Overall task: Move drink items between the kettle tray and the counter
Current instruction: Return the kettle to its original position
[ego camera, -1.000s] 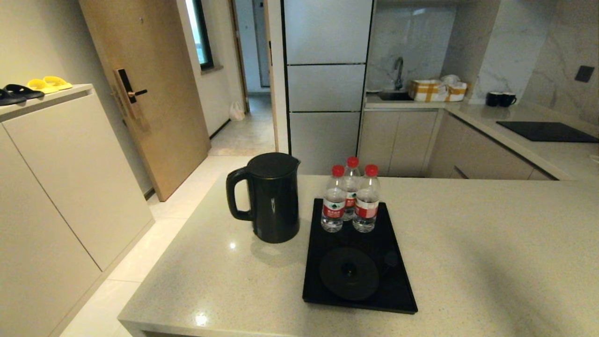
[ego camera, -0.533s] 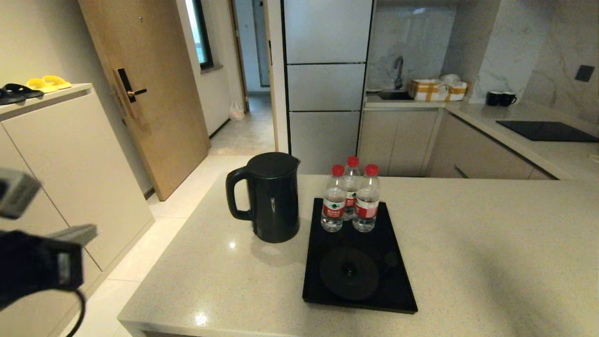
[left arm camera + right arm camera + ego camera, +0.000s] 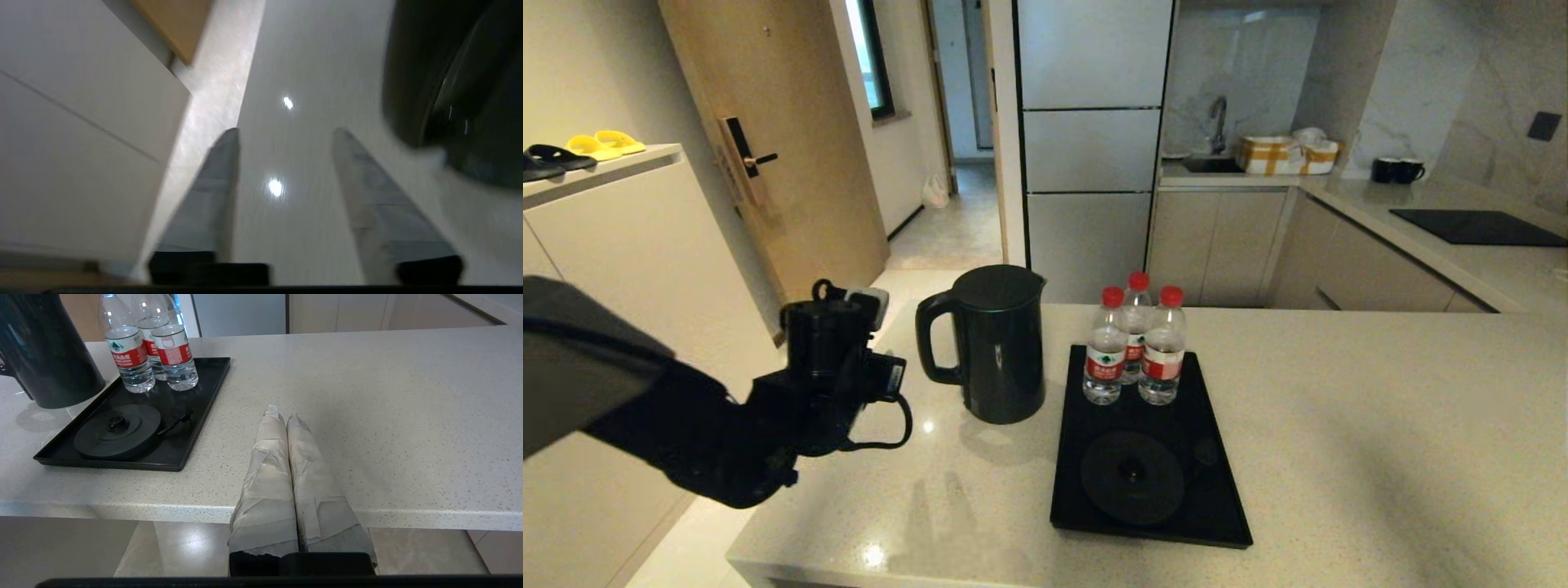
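Left gripper (image 3: 284,134) wide open, holding nothing, at 9 o'clock of kettle (image 3: 999,343), just short of loop handle (image 3: 934,339). Fingers (image 3: 220,175) spread over bare tabletop (image 3: 1339,425), kettle wall filling one side of left wrist view.

Kettle upright on tabletop, off tray (image 3: 1147,445), just beside its 9 o'clock edge. Handle pointing at 9 o'clock, toward gripper. Base disc (image 3: 1133,477) bare at near end of tray; three bottles (image 3: 1135,343) clustered at 12 o'clock end.

Handling, judged: rigid body, glossy and likely slippery on the wall, too wide for a body pinch. Fill level unknown, so could be heavy and swing under an off-centre hold. Best grip: upright bar of handle, high up near lid, one finger through the loop. Tall and narrow, so tips if nudged sideways.

Left arm pose: reaching in low from 8 o'clock, forearm roughly level with kettle mid-height, wrist aimed toward 12 o'clock, kettle off to its right.

Right gripper (image 3: 284,414) pressed closed, empty, parked at near edge of tabletop, 4 o'clock of tray, well apart from it.
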You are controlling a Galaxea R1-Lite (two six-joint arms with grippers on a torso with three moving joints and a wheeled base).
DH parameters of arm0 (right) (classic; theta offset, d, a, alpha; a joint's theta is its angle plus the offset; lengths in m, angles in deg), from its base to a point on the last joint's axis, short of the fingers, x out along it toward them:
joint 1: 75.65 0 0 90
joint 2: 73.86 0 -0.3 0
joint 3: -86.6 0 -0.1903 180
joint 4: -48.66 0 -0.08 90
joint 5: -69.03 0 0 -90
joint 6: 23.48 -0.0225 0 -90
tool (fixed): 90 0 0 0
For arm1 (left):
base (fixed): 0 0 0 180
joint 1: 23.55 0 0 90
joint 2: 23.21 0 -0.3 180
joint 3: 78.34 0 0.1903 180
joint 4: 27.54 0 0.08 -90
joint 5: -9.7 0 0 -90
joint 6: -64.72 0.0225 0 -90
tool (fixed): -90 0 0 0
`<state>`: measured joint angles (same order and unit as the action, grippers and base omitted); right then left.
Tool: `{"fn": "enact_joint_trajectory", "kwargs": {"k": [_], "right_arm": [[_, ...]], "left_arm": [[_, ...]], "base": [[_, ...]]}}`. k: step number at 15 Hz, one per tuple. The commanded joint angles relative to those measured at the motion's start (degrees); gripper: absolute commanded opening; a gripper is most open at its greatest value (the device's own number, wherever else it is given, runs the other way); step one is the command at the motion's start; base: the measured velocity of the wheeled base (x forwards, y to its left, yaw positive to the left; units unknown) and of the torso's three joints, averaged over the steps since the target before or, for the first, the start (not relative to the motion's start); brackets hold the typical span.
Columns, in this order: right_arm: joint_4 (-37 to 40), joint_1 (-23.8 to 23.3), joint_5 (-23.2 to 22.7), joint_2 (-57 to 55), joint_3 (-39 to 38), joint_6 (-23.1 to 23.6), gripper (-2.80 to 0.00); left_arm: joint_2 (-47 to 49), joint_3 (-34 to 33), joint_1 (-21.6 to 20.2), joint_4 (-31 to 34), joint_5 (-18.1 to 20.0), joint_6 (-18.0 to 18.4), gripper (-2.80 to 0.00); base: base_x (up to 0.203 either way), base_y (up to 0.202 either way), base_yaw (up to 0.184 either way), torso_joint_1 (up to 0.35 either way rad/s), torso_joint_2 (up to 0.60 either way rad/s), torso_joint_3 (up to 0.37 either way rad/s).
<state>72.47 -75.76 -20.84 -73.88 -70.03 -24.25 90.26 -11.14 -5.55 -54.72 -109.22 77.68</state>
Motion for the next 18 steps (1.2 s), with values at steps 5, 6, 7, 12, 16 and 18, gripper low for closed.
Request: {"fn": "enact_joint_trajectory", "kwargs": {"k": [5, 6, 7, 12, 16, 18], "right_arm": [[0.00, 0.02, -0.04, -0.07, 0.00, -0.02, -2.80], [0.00, -0.01, 0.04, -0.07, 0.00, -0.02, -2.80], [0.00, 0.02, 0.04, -0.03, 0.00, -0.02, -2.80], [0.00, -0.06, 0.04, 0.02, 0.00, -0.02, -2.80], [0.00, -0.01, 0.03, -0.02, 0.00, -0.02, -2.80], [0.00, 0.02, 0.03, 0.00, 0.00, -0.02, -2.80]], "left_arm": [[5.76, -1.91, 4.05, -10.02, -1.26, 1.01, 0.00], [5.25, -2.70, 4.76, -10.41, -1.41, 1.10, 0.00], [4.88, -3.31, 5.16, -10.61, -1.77, 1.18, 0.00], [5.63, -2.16, 6.08, -10.18, -1.95, 1.19, 0.00], [11.17, 5.44, 6.33, -10.19, -7.74, 1.29, 0.00], [13.84, 7.70, 6.32, -10.14, -10.85, 2.29, 0.00]], "base": [[0.000, 0.000, 0.000, 0.000, 0.00, 0.000], [0.000, 0.000, 0.000, 0.000, 0.00, 0.000], [0.000, 0.000, 0.000, 0.000, 0.00, 0.000], [0.000, 0.000, 0.000, 0.000, 0.00, 0.000], [0.000, 0.000, 0.000, 0.000, 0.00, 0.000], [0.000, 0.000, 0.000, 0.000, 0.00, 0.000]]}}
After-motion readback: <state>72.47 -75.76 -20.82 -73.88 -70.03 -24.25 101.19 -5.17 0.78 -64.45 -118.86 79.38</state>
